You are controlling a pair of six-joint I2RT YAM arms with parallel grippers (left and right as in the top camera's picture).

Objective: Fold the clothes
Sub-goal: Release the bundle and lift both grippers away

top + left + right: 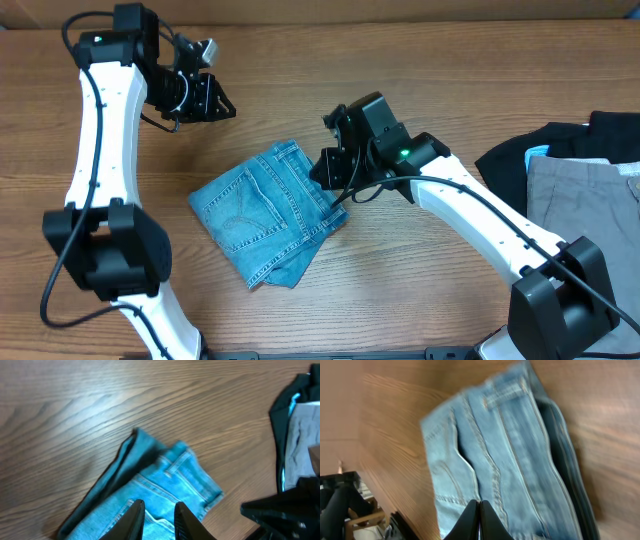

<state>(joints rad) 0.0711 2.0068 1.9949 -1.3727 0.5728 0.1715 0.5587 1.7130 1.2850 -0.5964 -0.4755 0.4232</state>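
The clothes, a pair of light-blue jeans (265, 210), lie folded into a compact bundle in the middle of the wooden table, a stitched back pocket facing up. My left gripper (215, 100) hovers up and to the left of the bundle, well apart from it. In the left wrist view its gripper (159, 504) is open a small way with nothing between the fingers, and the jeans (170, 480) lie below. My right gripper (323, 168) sits at the jeans' upper right edge. The right wrist view shows this gripper (479, 503) shut and empty above the denim (510, 460).
A black garment (560, 150) and grey trousers (585, 200) lie piled at the table's right edge; both also show in the left wrist view, black garment (285, 420) and grey trousers (305, 435). Bare wood (420, 70) surrounds the jeans.
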